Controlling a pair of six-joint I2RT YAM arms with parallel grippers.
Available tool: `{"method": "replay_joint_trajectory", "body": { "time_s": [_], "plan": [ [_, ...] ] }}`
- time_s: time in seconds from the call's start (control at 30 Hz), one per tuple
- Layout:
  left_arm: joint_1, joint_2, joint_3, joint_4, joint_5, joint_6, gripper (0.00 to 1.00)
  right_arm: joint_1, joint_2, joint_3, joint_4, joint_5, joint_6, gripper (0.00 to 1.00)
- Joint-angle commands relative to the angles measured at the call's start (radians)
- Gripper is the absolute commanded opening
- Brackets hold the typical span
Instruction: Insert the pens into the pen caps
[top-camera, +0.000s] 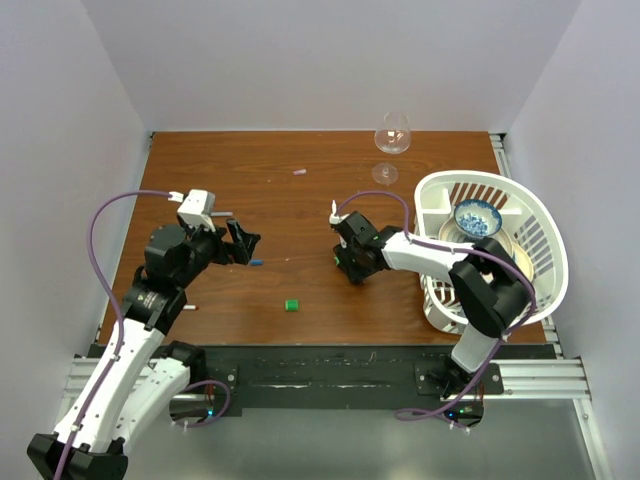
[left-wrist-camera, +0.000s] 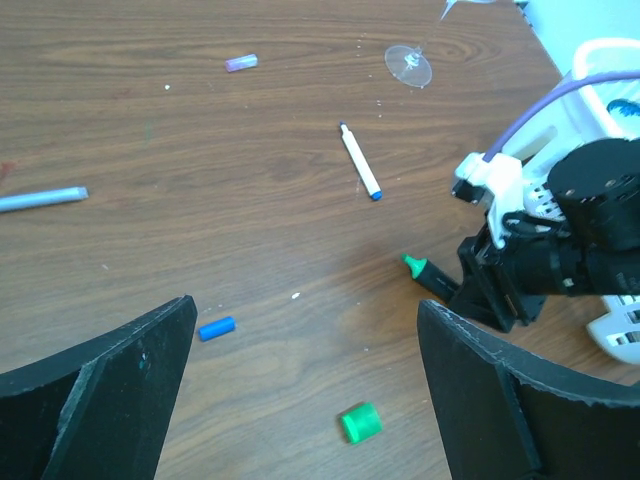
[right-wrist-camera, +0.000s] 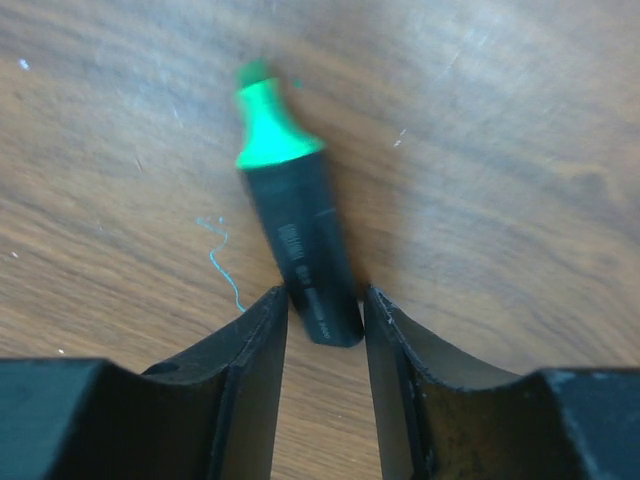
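My right gripper (top-camera: 350, 268) (right-wrist-camera: 325, 300) is closing on the rear end of the thick black marker (right-wrist-camera: 298, 235), whose bare green tip (left-wrist-camera: 413, 266) points away over the wood. My left gripper (top-camera: 243, 243) (left-wrist-camera: 305, 310) is open and empty above the table. The green cap (top-camera: 291, 304) (left-wrist-camera: 360, 422) and the blue cap (top-camera: 257, 262) (left-wrist-camera: 216, 327) lie between its fingers in the left wrist view. A white pen with a blue end (left-wrist-camera: 359, 160), a thin grey pen (left-wrist-camera: 40, 198) and a pale pink cap (top-camera: 299, 171) (left-wrist-camera: 241, 62) lie further off. No red cap shows.
A wine glass (top-camera: 392, 135) stands at the back. A white basket (top-camera: 540, 230) holding a blue-patterned bowl (top-camera: 478, 217) fills the right side. A small white pen with a red end (top-camera: 188, 307) lies by the left arm, near the table's front left.
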Motion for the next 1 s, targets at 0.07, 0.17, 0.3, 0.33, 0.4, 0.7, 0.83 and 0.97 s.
{"method": "replay_joint_trajectory", "body": {
  "time_s": [0.07, 0.17, 0.3, 0.33, 0.4, 0.7, 0.83, 0.97],
  "plan": [
    [-0.004, -0.027, -0.025, 0.094, 0.061, -0.157, 0.96, 0.001, 0.009, -0.031, 0.042, -0.038, 0.005, 0.35],
    [-0.004, -0.015, -0.056, 0.119, 0.083, -0.200, 0.96, 0.001, -0.008, -0.045, 0.054, -0.035, 0.002, 0.24],
    [-0.004, 0.019, -0.048, 0.105, 0.091, -0.227, 0.94, 0.001, -0.010, -0.058, 0.077, -0.052, 0.017, 0.24],
    [-0.004, 0.022, -0.047, 0.112, 0.091, -0.234, 0.94, 0.003, -0.010, -0.060, 0.080, -0.051, 0.026, 0.24],
    [-0.004, 0.032, -0.050, 0.116, 0.083, -0.265, 0.93, 0.003, -0.020, -0.072, 0.086, -0.045, 0.032, 0.20],
    [-0.005, 0.147, -0.117, 0.254, 0.164, -0.392, 0.80, 0.007, -0.174, -0.097, 0.192, -0.129, 0.105, 0.15],
    [-0.025, 0.227, -0.128, 0.356, 0.190, -0.415, 0.79, 0.024, -0.224, -0.088, 0.223, -0.160, 0.149, 0.13],
    [-0.059, 0.275, -0.153, 0.467, 0.210, -0.441, 0.79, 0.053, -0.252, -0.068, 0.252, -0.195, 0.187, 0.13]
  ]
}}
